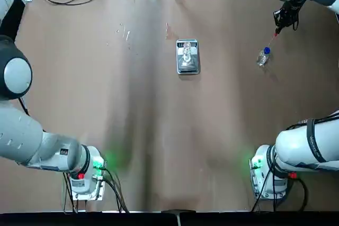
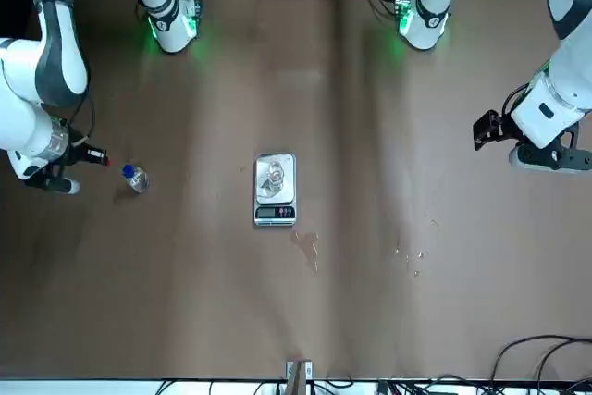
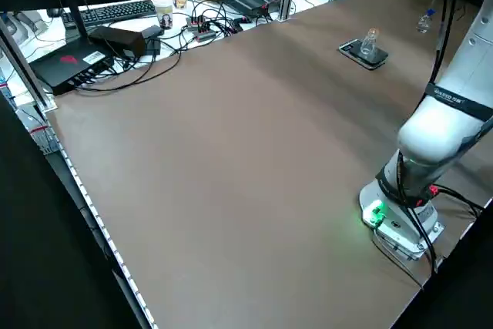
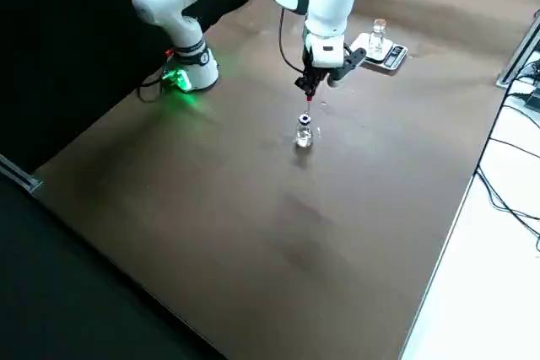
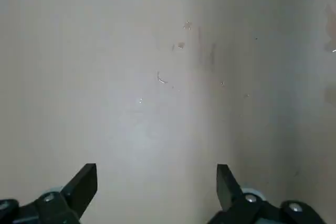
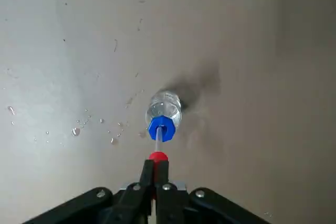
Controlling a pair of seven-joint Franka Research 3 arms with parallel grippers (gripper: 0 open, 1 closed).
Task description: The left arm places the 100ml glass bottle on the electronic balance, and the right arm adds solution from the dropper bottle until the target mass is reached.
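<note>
Dropper bottle point(image 6: 164, 113) red top pinched by right gripper point(image 6: 156, 174); left gripper point(image 5: 156, 182) spread wide.

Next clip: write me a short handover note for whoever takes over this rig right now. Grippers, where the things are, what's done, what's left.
Right gripper: jaws shut on the red dropper top, raised above the dropper bottle, which stands on the table at the robot's right.
Left gripper: open, empty, over bare table at the robot's left, far from the job's things.
Glass bottle: upright on the electronic balance, mid-table.
Done: bottle placed on the balance.
Left: carry the dropper across to the glass bottle and add solution until the target mass. The display cannot be read from these views. Droplets lie on the table near the dropper bottle.
</note>
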